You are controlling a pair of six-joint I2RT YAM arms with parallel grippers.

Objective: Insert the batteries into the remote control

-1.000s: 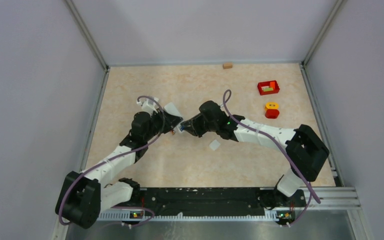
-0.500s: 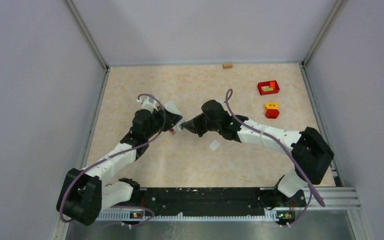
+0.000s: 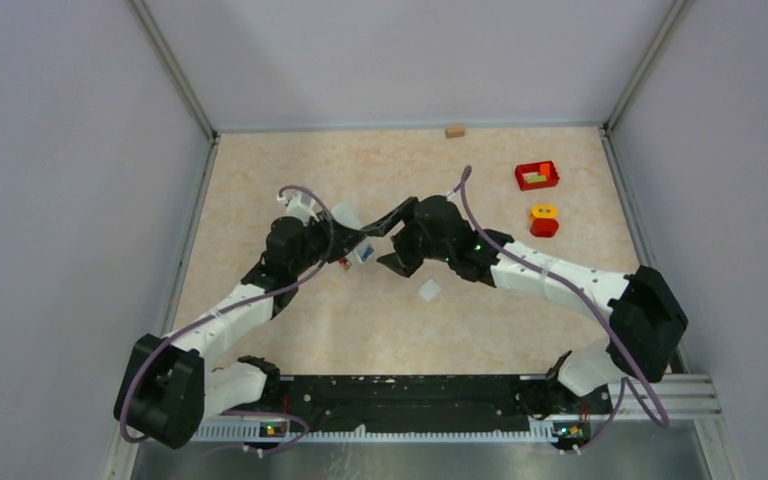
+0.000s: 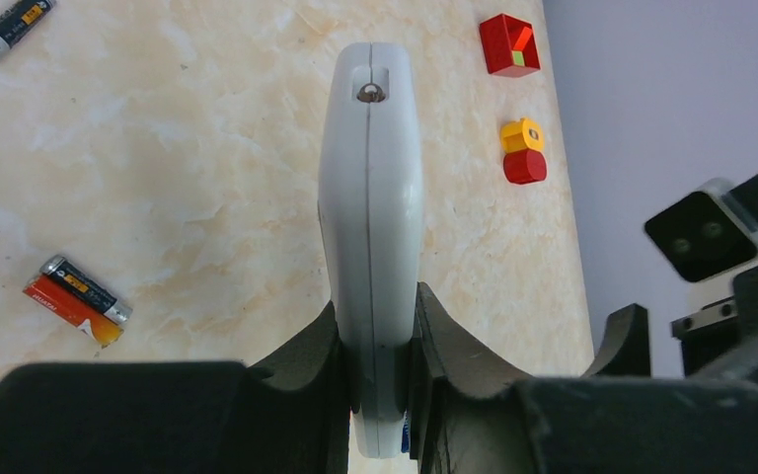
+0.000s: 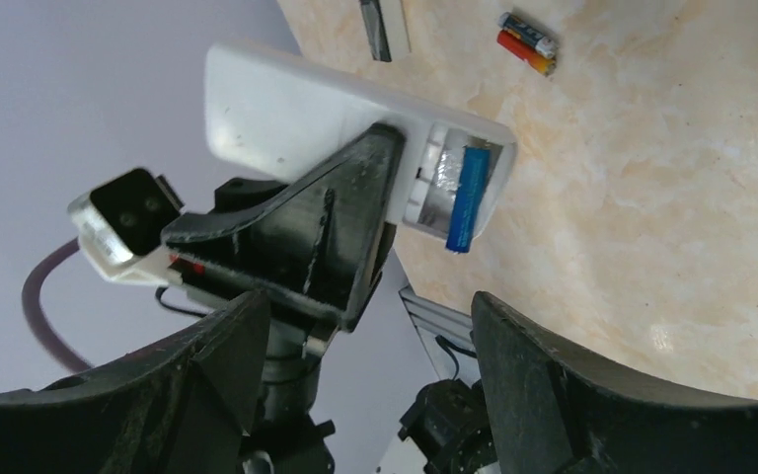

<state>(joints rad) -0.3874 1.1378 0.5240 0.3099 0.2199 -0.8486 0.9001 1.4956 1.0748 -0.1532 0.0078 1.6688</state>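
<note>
My left gripper (image 4: 375,311) is shut on the white remote control (image 4: 370,188), which it holds edge-on above the table. The right wrist view shows the remote control (image 5: 306,114) from the back, its compartment uncovered. A blue battery (image 5: 467,197) lies slanted in that compartment, with its lower end sticking out past the edge. Just right of the remote, my right gripper (image 3: 387,242) is open, its jaws wide apart and holding nothing. A black and a red battery (image 4: 77,298) lie side by side on the table, and one more battery (image 4: 12,24) lies farther off.
A small white flat piece (image 3: 428,290) lies on the table below my right gripper. At the back right are a red box (image 3: 537,176) and a yellow-and-red block (image 3: 544,220). A small wooden block (image 3: 455,131) sits by the back wall. Grey walls enclose the table.
My right gripper opened and drew back a little to the right, leaving the blue battery in the remote's compartment. The left gripper still holds the remote in nearly the same place.
</note>
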